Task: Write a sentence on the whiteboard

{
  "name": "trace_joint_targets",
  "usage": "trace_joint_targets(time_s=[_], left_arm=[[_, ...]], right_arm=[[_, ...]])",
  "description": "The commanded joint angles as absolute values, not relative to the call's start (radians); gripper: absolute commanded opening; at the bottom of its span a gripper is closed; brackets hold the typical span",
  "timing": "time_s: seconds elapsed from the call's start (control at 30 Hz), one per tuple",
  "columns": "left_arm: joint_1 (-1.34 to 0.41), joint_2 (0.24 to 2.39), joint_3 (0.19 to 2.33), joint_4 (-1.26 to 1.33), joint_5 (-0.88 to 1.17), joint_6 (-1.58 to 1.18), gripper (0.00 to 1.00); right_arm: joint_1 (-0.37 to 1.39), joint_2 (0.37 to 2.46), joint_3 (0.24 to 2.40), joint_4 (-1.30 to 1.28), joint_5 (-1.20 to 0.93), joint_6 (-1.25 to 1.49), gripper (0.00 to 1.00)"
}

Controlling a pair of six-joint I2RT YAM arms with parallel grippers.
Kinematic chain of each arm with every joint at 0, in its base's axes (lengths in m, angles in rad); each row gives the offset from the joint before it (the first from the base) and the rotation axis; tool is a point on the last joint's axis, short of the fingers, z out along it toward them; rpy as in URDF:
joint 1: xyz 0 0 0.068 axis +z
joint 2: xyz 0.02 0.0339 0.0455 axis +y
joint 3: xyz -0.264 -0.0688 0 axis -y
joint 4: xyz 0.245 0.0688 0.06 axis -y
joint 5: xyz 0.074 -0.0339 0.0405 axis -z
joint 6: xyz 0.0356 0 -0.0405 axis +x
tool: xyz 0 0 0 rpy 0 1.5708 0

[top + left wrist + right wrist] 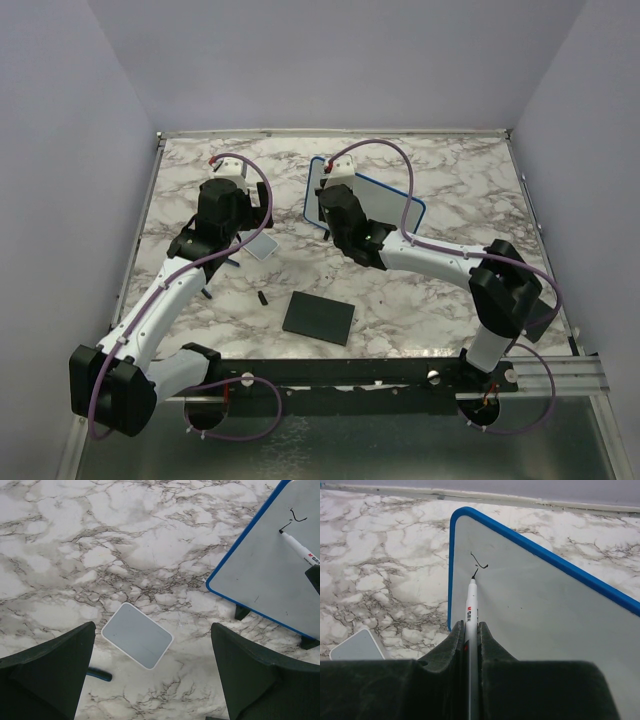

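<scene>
The whiteboard (pixel 395 205) stands in the far middle of the desk (pixel 430 290), turned at an angle to the desk's edges. In the top view the right arm covers its left part. Two black feet (pixel 242 613) show under its near edge in the left wrist view.

The right pincer (pixel 469 627) is over the board's left end, closed tight on a white marker (pixel 471 610) that runs out ahead between its fingers. The marker's tip touches the board just inside the rounded blue corner. Of the sentence (pixel 479 562) only a short hooked stroke and a separate short slanting one show, the slanting one right at the tip; the rest of the board's surface in view is blank.

The left pincer (pixel 153 626) hangs above the desk, left of the board and apart from it, its fingers spread wide and holding nothing. Below it on the marble lies a small grey tile (pixel 137 636), near the board's near corner but not touching it.

A black pad (pixel 318 317) lies flat closer to the arm bases, well apart from the board.
</scene>
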State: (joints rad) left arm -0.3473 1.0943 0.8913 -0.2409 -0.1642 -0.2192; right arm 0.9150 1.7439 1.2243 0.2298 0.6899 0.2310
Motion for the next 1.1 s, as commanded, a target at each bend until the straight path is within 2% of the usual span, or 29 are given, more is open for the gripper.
trace_joint_targets(time_s=[0.0,0.47,0.77,1.07], left_arm=[[-0.351,1.072,0.879,-0.227,-0.146,-0.209,0.99],[-0.352,1.069,0.879,-0.227,-0.146,-0.207,0.99],[-0.352,1.069,0.879,-0.226,-0.147,-0.208,0.99],[-0.353,1.072,0.879,-0.227,-0.147,-0.207,0.99]], right_arm=[[0.911,1.77,1.213,0.201,0.692,0.249,0.0],[0.913,1.773,1.199,0.191,0.68,0.262,0.0],[0.916,1.681,1.15,0.27,0.539,0.194,0.0],[0.92,1.622,1.102,0.293,0.646,0.175,0.0]])
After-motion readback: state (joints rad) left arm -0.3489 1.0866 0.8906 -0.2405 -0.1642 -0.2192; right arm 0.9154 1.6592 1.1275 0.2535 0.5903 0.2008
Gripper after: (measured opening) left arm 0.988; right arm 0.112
